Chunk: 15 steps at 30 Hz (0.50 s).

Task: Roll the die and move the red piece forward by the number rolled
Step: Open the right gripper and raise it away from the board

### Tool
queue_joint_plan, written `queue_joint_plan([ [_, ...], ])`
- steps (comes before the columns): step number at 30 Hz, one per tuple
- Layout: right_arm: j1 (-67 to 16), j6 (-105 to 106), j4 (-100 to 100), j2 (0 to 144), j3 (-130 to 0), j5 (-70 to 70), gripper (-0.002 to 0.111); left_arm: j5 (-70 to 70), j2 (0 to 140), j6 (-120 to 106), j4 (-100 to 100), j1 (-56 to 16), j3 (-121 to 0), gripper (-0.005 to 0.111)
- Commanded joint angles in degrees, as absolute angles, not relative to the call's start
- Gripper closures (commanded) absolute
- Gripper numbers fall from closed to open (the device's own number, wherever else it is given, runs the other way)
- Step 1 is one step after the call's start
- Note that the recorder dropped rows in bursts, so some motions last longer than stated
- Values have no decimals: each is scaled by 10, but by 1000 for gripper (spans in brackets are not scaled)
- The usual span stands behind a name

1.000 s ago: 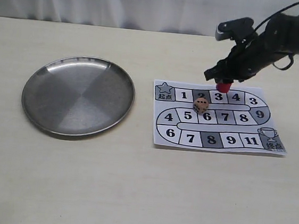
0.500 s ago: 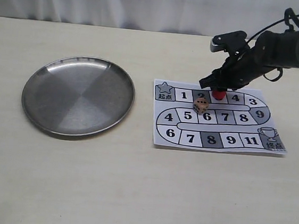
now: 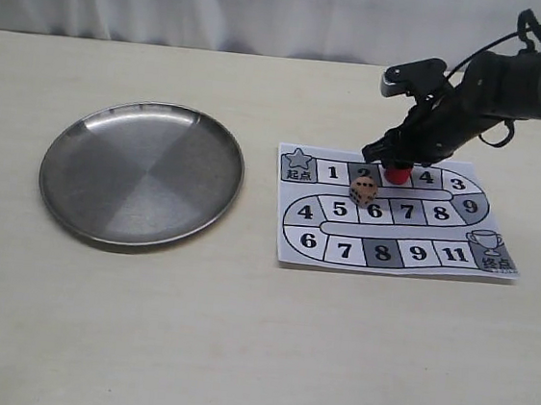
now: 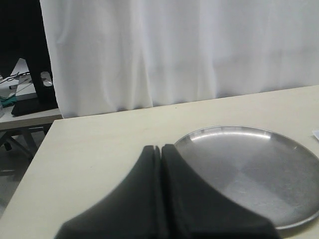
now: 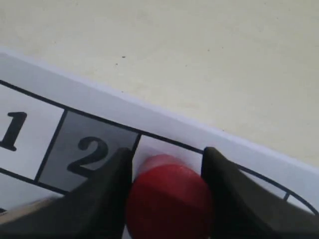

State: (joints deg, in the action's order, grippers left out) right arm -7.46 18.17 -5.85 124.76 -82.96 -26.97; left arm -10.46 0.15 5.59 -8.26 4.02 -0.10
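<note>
A: Looking at the right end effector first. Grasping anything?

B: Yes, grasping the red piece, with one dark finger pressing on each side of it, as appearing in the right wrist view. Not seeing any gap between fingers and piece there.

A: And keeping the red piece where, exactly?

B: Directly between the fingertips, holding it upright over the white square just after the grey 2 on the paper board. Not being able to tell whether touching the paper or hanging a little above it.

A: Finding the die where?

B: Lying on the board just beside the right end effector but apart from it, on the side toward the metal plate and a little nearer to the exterior camera. Sitting about on the line between squares 2 and 6. Showing dark pips, but too small for counting with certainty.

A: Checking the left end effector now?

B: Clenching fully, with both fingers pressing flat together. Pointing toward the metal plate, with the plate's rim just past its tips, the pale worktop spreading beside them, and a white curtain hanging far beyond.

A: And placing the plate how, from the right end effector?

B: Lying well apart from it on the worktop, past the board's star corner.
</note>
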Motion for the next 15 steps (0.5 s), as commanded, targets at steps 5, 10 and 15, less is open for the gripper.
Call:
queue_joint_plan([
  [5,-72,184,-53,1248,-820,-295,30,-99,0,55,-82,43,0,107],
  [10,-68,181,-55,1132,-847,-298,28,-99,0,55,-82,43,0,107],
  [15,-61,154,-51,1016,-887,-374,39,-99,0,55,-82,43,0,107],
])
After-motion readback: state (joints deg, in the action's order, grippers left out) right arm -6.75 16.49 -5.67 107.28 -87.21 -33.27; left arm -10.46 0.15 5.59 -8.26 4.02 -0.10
